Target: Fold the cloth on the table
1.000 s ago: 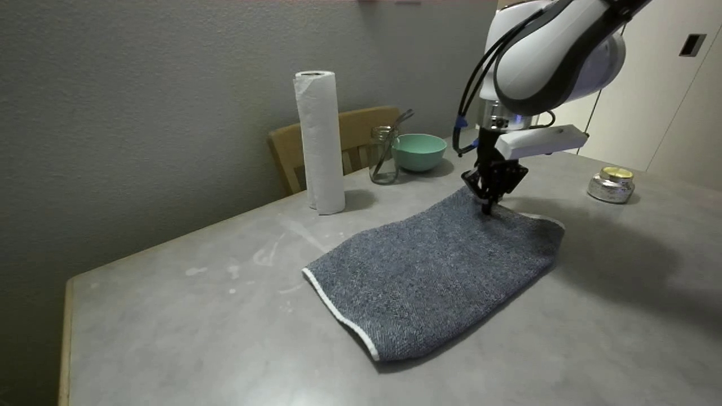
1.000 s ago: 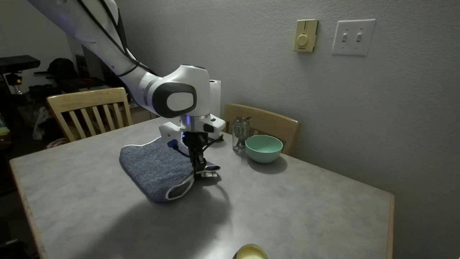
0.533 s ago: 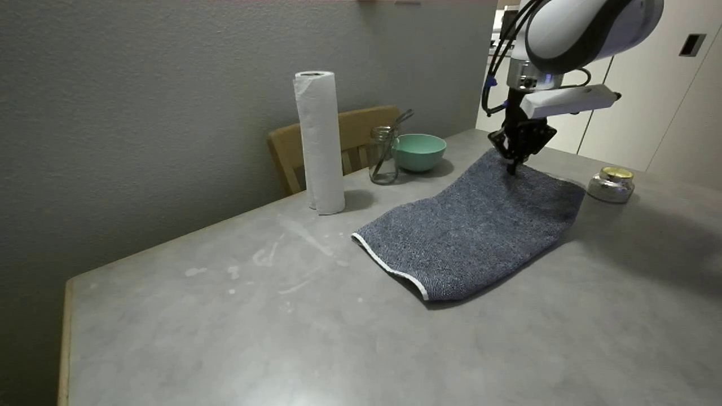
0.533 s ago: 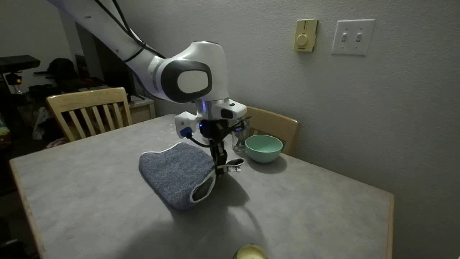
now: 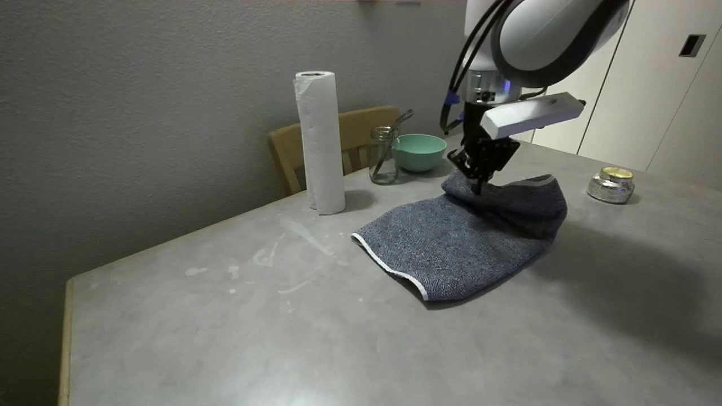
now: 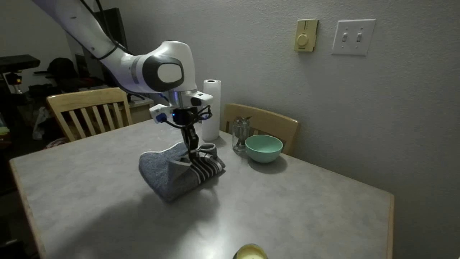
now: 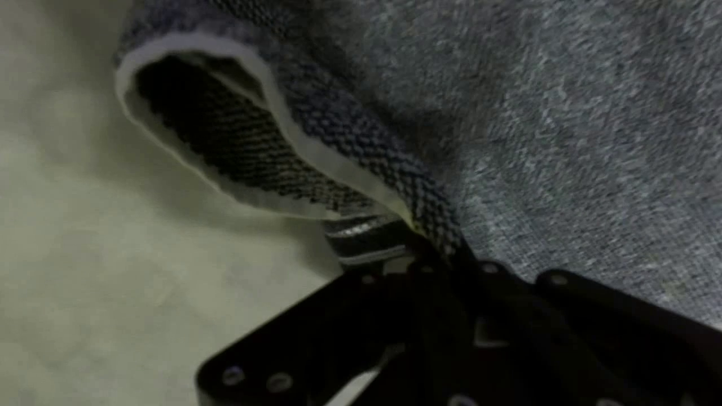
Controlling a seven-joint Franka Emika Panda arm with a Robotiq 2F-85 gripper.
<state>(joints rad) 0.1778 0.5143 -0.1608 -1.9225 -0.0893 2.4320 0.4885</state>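
The dark grey-blue cloth lies on the light grey table, its white-edged end flat. My gripper is shut on the opposite edge and holds it raised, bent back over the cloth. In an exterior view the cloth shows its striped reverse below the gripper, with a loose corner curled beside it. In the wrist view the fingers of the gripper pinch the cloth at its white edging, and a curled loop of the edge opens to the left. The fingertips are dark and partly hidden.
A white paper towel roll, a glass jar with utensils and a green bowl stand along the wall side of the table. A silver candle jar stands beyond the cloth. Wooden chairs stand at the table's edges.
The cloth first slid with the gripper toward the candle jar. Since then the gripper has moved back over the cloth with the edge, turning up the striped reverse; the flat end stayed put.
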